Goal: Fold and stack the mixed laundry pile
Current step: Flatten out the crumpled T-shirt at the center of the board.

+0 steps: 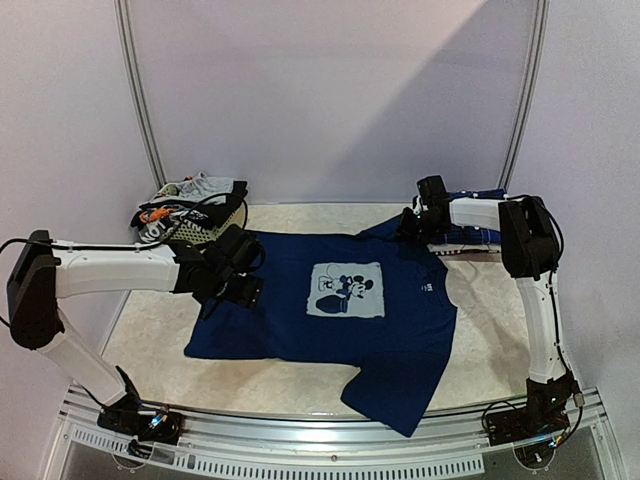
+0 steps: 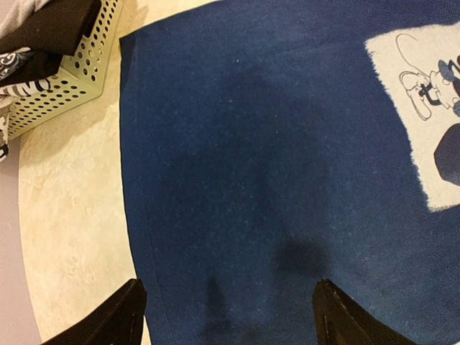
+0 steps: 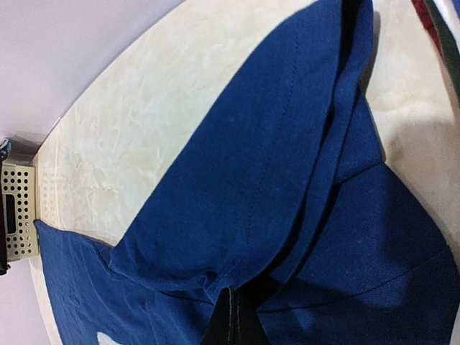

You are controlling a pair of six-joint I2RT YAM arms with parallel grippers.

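The navy T-shirt [image 1: 330, 310] lies spread flat in the middle of the table [image 1: 150, 330], print up. The right gripper [image 1: 410, 225] is pinched tight on the shirt's far right corner, and the cloth tents up from its fingers. The left gripper [image 1: 238, 288] hangs wide apart over the shirt's left edge, holding nothing. The shirt looks light, limp and floppy, so I'd take it by the stitched hems, two corners together, or it will sag and crease

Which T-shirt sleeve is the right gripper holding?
The far sleeve, folded over in the shut right gripper; the near sleeve lies loose by the table front edge.
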